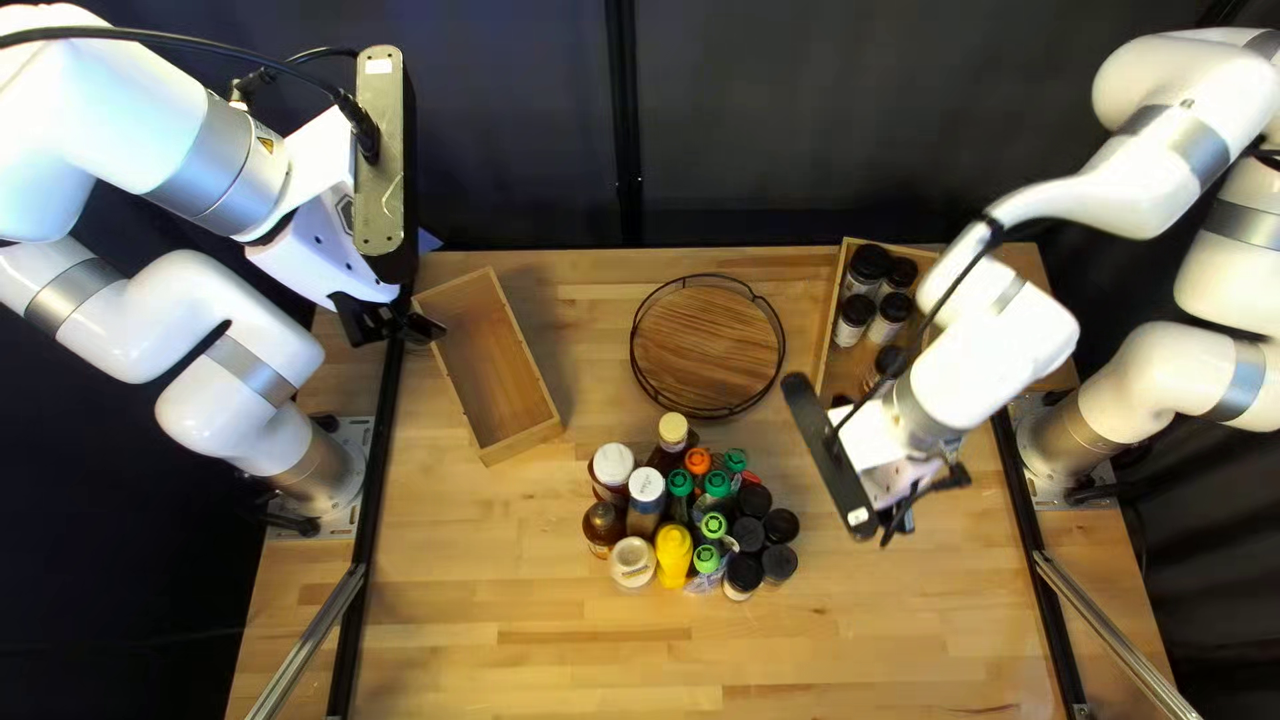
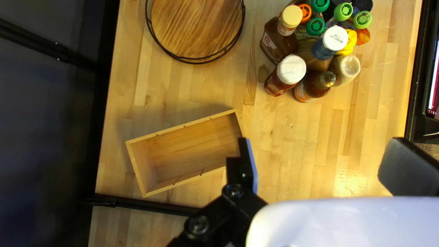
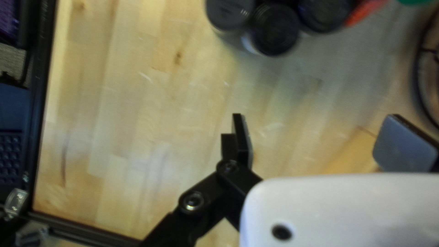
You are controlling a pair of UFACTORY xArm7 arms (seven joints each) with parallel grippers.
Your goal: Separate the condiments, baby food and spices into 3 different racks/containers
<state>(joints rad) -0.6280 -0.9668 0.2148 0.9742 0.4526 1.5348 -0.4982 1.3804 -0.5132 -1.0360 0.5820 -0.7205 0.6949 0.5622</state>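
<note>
Bottles and jars stand in a cluster at mid-table: sauce bottles (image 1: 646, 500), green-capped and orange-capped containers (image 1: 716, 486), and black-lidded jars (image 1: 744, 574). A wooden box (image 1: 550, 430) with a bare floor lies left of a round wire-rimmed wooden rack (image 1: 707, 350). Several black-lidded jars (image 1: 854, 318) stand in the right wooden box (image 1: 830, 287), partly hidden by my right arm. My left gripper (image 1: 390, 323) is over the left box's outer side; in its wrist view the gripper (image 2: 324, 164) is open and empty. My right gripper (image 1: 920, 500), right of the cluster, hangs open and empty (image 3: 322, 142).
Black rails (image 1: 363, 534) run along both table sides. A dark curtain (image 1: 520, 134) hangs behind the far edge. My right forearm reaches over the right box. Beyond the table edge, a keyboard (image 3: 10, 148) shows in the right wrist view.
</note>
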